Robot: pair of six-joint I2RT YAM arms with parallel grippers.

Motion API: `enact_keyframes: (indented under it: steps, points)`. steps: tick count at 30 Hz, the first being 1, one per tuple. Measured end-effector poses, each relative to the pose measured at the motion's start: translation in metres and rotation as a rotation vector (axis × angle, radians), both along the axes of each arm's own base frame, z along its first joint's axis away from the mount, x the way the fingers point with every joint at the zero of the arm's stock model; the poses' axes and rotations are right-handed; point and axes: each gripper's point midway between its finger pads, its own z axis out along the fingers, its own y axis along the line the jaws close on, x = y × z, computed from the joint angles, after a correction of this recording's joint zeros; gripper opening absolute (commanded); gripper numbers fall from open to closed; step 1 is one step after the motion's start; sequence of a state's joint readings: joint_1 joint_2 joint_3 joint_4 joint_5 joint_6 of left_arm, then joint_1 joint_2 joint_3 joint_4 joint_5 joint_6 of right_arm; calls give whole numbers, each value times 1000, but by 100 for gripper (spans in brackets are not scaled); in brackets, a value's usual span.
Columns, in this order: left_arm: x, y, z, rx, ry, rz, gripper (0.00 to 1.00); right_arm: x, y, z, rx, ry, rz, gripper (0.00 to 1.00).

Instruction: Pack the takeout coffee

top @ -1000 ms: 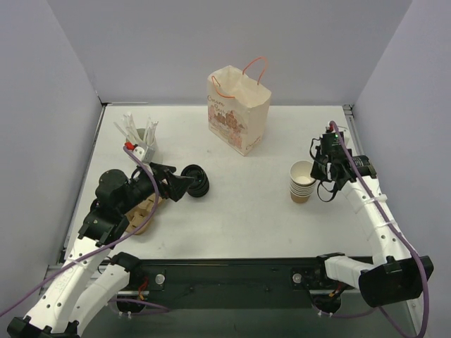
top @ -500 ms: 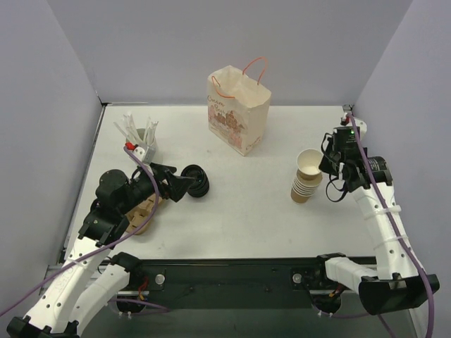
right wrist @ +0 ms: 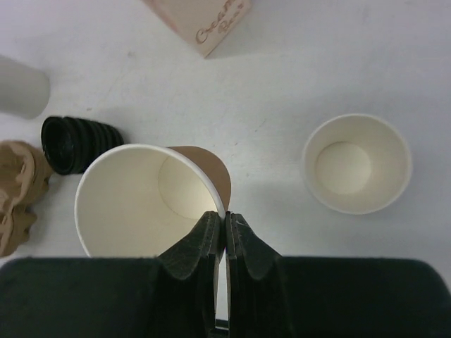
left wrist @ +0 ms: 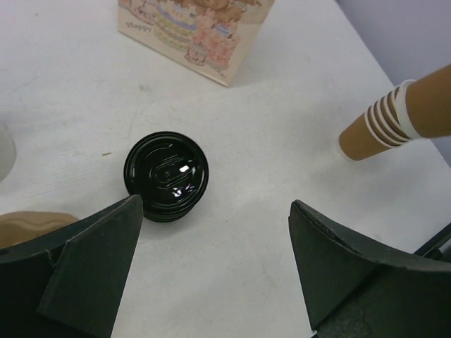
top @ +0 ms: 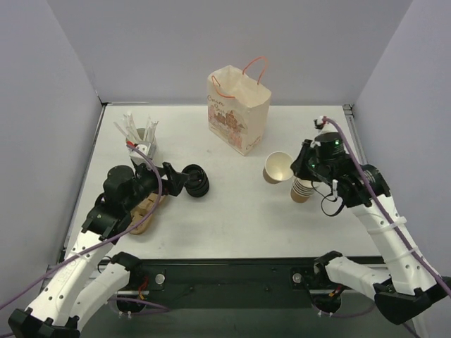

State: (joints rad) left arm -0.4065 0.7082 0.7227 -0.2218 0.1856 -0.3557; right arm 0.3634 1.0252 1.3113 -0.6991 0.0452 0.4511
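Note:
The takeout coffee is out of view; no lidded cup shows. My right gripper (top: 299, 166) (right wrist: 225, 217) is shut on the rim of a single lidless brown paper cup (top: 279, 167) (right wrist: 148, 197), held tilted in the air just left of the cup stack (top: 303, 189) (right wrist: 356, 163) (left wrist: 394, 116). A stack of black lids (top: 196, 182) (left wrist: 166, 176) (right wrist: 74, 144) stands upright left of centre. My left gripper (top: 180, 182) (left wrist: 215, 204) stands open well above the table, with nothing between its fingers.
A printed paper bag (top: 238, 109) (left wrist: 190, 35) with pink handles stands open at the back centre. A brown pulp cup carrier (top: 144, 211) (right wrist: 17, 193) lies under my left arm. A white holder of stirrers (top: 141, 137) stands at the back left.
My right gripper has lifted one cup off the stack, carried it left and tilted it. My left arm shifted slightly towards the lids.

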Motion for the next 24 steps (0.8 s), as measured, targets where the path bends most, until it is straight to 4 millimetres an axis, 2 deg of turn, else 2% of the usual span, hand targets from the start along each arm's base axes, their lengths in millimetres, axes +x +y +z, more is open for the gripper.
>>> enact_keyframes:
  steps: [3,5,9,12,18,24]
  points:
    - [6,9,-14,42,54,58,92,-11,37,-24,5,49,104,1]
    - [10,13,-20,65,81,87,89,-16,57,-50,-4,99,148,1]
    - [13,14,-30,112,121,108,88,-25,82,-103,-52,205,194,2]
    - [13,13,-35,134,137,104,88,-29,97,-134,-92,259,217,2]
    - [11,13,-38,147,145,101,87,-32,118,-163,-99,267,237,2]
    - [13,8,-45,172,175,90,82,-31,122,-181,-108,275,213,9]
